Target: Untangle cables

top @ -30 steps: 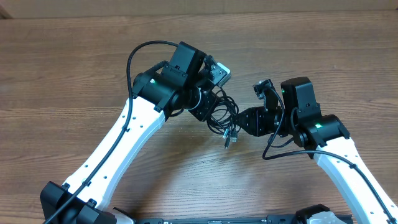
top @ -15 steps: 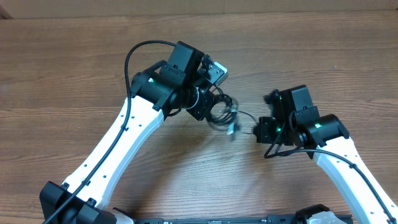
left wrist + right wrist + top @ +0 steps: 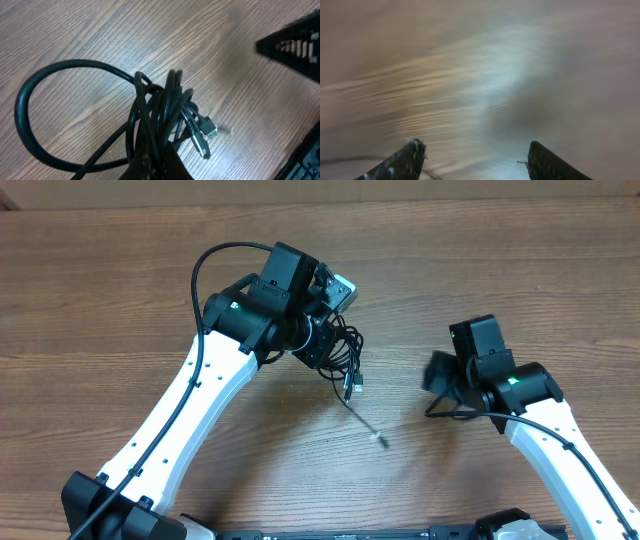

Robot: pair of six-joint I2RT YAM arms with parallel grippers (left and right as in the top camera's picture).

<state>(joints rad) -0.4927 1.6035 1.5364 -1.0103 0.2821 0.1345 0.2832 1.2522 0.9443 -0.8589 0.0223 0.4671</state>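
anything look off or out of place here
The cables hang in a tangled clump at the left gripper, with one thin cord straggling out alone, ending in a pale plug. Nothing looks damaged.

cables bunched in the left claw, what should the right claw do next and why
Probably move the right claw to the loose plug end trailing out of the bundle and grip it: the left claw is shut on the cables, and the right claw is open and empty.

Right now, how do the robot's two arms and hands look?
Left arm and right arm: white links, black joints. A thick black wire runs along each, and green lights glow near the wrists. Left hand and right hand are black, two-fingered.
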